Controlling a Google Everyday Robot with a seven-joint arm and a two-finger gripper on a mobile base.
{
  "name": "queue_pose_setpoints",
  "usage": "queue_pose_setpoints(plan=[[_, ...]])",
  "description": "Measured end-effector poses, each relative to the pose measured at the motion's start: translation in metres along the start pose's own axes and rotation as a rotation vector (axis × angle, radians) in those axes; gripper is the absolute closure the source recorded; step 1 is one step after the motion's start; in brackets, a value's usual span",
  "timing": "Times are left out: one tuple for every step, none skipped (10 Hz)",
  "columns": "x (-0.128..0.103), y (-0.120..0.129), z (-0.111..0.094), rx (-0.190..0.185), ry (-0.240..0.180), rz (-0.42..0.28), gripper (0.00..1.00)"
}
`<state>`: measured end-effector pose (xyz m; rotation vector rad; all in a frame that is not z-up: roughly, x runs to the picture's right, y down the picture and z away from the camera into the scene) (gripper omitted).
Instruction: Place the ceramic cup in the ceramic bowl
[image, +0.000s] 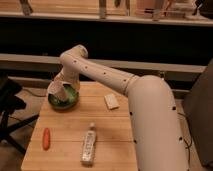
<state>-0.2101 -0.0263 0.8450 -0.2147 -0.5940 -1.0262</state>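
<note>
The green ceramic bowl (64, 100) sits at the back left of the wooden table (115, 130). The whitish-grey ceramic cup (58, 92) is tilted over the bowl's left half, at the end of my white arm. My gripper (62, 88) is right above the bowl, at the cup. I cannot tell whether the cup touches the bowl's inside.
A clear labelled bottle (88, 145) lies at the table's front centre. An orange carrot (46, 138) lies at the front left. A small pale block (112, 101) lies right of the bowl. A dark chair (9, 112) stands left of the table.
</note>
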Motion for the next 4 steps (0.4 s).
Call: queue_pose_setpoints(plan=[[0.0011, 0.0013, -0.0013, -0.001, -0.002, 0.003, 0.2], [0.0018, 0.0019, -0.0021, -0.001, -0.003, 0.003, 0.2], [0.0027, 0.0029, -0.0028, -0.001, -0.004, 0.004, 0.2], [0.0028, 0.0032, -0.0027, -0.001, -0.006, 0.003, 0.2]])
